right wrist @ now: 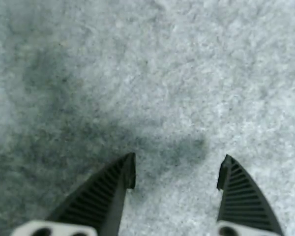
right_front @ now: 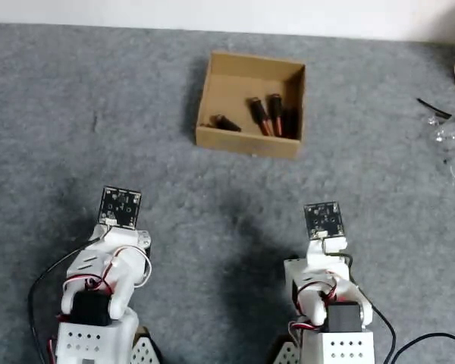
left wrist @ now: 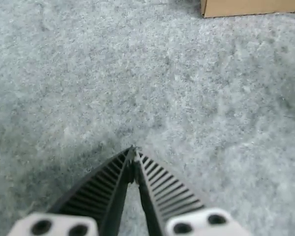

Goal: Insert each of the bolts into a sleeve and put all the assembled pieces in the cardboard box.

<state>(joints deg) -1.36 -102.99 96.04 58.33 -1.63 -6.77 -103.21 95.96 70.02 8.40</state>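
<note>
The task seems to be at its very end. On the grey felt-like table cover [right_front: 174, 189] I find no loose bolt and no loose sleeve. Everything that belongs to the task lies inside the open brown cardboard box [right_front: 243, 142], which stands at the far side of the table, well apart from both arms. So the step in hand is, in my judgement, the finishing one. The next move calls for very little: a check that no part is left outside, and otherwise nothing to grasp.

The dark cylindrical assembled pieces [right_front: 261, 116] lie on the floor of the box. Two of them are side by side toward the right wall, with reddish-brown bands along the body, and one shorter-looking piece [right_front: 226, 123] lies apart near the front wall. A further dark shape sits against the right wall (I cannot tell if it is a piece or only shadow).

The left gripper [left wrist: 133, 156] hangs low over the bare cover with its jaws pressed together at the tips, holding nothing — a corner of the box [left wrist: 246, 7] shows far ahead of it. The right gripper [right wrist: 177, 172] has its jaws widely apart, and nothing is between them.
</note>
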